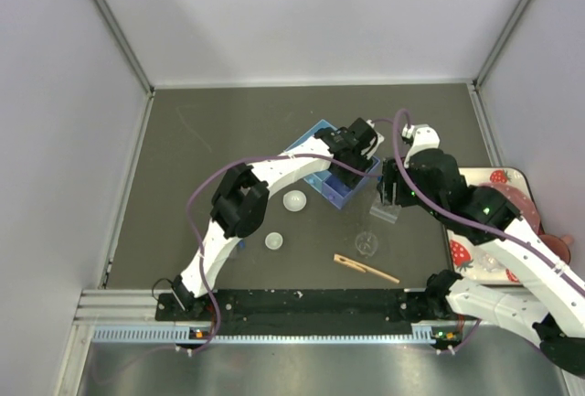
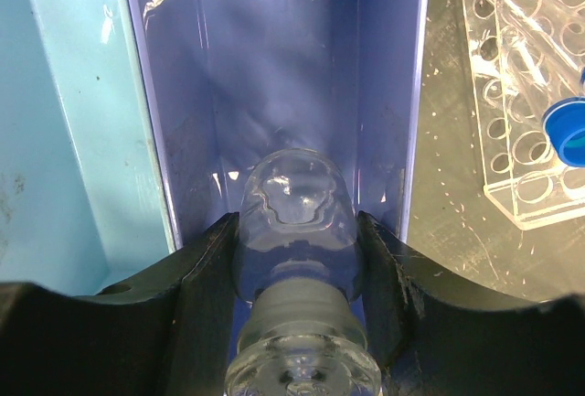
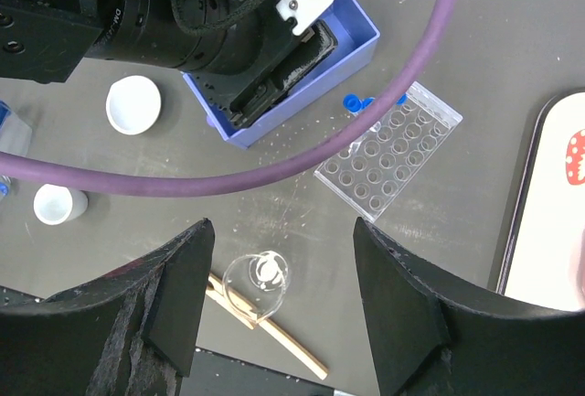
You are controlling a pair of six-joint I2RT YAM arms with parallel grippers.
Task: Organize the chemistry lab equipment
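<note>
The lab equipment sits on a dark table [image 1: 228, 140], and one piece of it is off the surface: a tiny glass beaker [image 2: 294, 197], clamped between the fingers of the left gripper [image 2: 294, 224]. The jaws are part-way closed and press on the beaker's round body from both sides, its neck pointing back toward the wrist camera. It hangs over the inside of a blue bin [image 1: 340, 191], between the bin's walls (whether it touches the floor of the bin I cannot tell). A paler blue piece [image 2: 64, 140] lies against the bin's left side.

Just right of the bin stands a clear tube rack [image 3: 388, 154], with blue-capped tubes [image 3: 353, 101] at the edge nearest the bin; I cannot tell whether they are seated in its holes or lie across it.

The right gripper [image 3: 283, 231] hovers above the table near the rack, jaws spread wide with nothing between them. Below it a second beaker [image 3: 259, 274] lies tilted on the table, just beside one end of a wooden clip [image 1: 366, 269], perhaps touching it.

Two small round dishes [image 1: 294, 200] [image 1: 273, 240] rest on the table to the left of the bin, apart from each other. A strawberry-print tray [image 1: 484, 176] lies at the right edge, partly under the right arm.
</note>
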